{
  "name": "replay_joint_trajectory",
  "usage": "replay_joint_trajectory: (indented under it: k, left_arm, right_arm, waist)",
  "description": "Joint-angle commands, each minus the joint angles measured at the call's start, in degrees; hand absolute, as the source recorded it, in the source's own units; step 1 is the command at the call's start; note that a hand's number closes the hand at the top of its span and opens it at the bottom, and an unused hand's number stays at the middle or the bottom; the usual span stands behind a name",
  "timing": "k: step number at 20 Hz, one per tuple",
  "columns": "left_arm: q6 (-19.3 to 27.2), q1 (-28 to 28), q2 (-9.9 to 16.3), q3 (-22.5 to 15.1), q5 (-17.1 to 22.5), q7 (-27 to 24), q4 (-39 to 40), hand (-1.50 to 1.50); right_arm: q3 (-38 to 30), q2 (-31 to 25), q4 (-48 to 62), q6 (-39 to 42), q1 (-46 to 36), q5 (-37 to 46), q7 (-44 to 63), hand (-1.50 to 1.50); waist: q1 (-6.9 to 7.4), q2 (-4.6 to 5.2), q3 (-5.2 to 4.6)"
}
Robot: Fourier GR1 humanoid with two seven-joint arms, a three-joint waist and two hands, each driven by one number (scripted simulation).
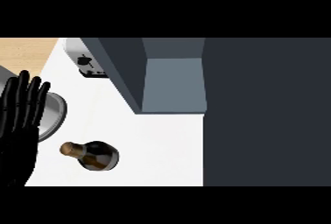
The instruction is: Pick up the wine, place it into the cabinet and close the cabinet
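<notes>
My left hand [22, 118] looks like glossy black plastic, with pale highlights running down the fingers, and the wine bottle [96, 155] shows dark, shiny glass with a tan, matt stopper that looks like cork and a brownish paper-like label. The counter [155, 140] under it is a smooth, flat white with no sheen, while the plate [55, 116] by my hand has a brushed grey metallic look, as does the small appliance [87, 61] at the back. The cabinet [174, 74] is smooth, matt slate-grey as if painted, and the patch at the far left corner [26, 50] looks like pale, faintly grained wood.
</notes>
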Motion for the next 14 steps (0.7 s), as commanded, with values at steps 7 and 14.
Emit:
replay_joint_trajectory:
  k: [7, 14]
  left_arm:
    - [30.2, 12.0, -6.6, -1.7, -8.6, 2.8, -6.0, -1.5]
    - [51.3, 14.2, -6.7, -23.7, -24.7, 10.0, -11.4, -1.5]
  right_arm:
    - [3.7, -0.3, -3.6, 5.0, 5.9, -4.3, 0.9, -1.5]
    - [7.2, -1.3, -17.4, 4.3, 5.9, -7.9, 13.8, -1.5]
  waist:
    - [1.85, -0.93, -2.06]
    - [-0.59, -0.59, -1.82]
